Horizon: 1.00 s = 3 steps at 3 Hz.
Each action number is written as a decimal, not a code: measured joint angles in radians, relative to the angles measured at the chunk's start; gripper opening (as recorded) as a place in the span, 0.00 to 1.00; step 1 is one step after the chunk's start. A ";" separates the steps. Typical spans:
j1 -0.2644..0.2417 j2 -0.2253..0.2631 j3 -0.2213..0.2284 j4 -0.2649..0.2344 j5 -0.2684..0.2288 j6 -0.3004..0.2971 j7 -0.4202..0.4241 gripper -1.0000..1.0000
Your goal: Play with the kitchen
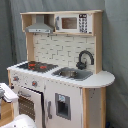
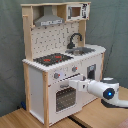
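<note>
Standing on a light wooden floor (image 2: pixel 20 119) before a grey curtain (image 2: pixel 10 50), the kitchen (image 2: pixel 60 55) fills the middle of both exterior views. Going from the second exterior view's left, its grey hood (image 2: pixel 48 20) hangs under the top shelf, with the white tile-patterned back (image 2: pixel 50 37) below it and the red-ringed hob (image 2: pixel 52 59) on the counter. Further right come the black faucet (image 2: pixel 74 40) and the sink (image 2: pixel 85 50), and up top a small microwave panel (image 2: pixel 77 12). Under the hob sit two knobs (image 2: pixel 56 75) and the windowed oven door (image 2: pixel 62 97). From the second exterior view's right edge the arm (image 2: pixel 102 91) reaches across, its gripper (image 2: pixel 71 82) at the upper edge of the oven door, just below the knobs; whether the claw is spread or closed, or has hold of anything, cannot be told. In the first exterior view the arm's white parts (image 1: pixel 9 94) show at the first exterior view's left edge, beside the oven door (image 1: pixel 29 105).
</note>
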 joint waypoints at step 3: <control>-0.044 -0.017 0.067 0.008 -0.002 0.051 0.247 1.00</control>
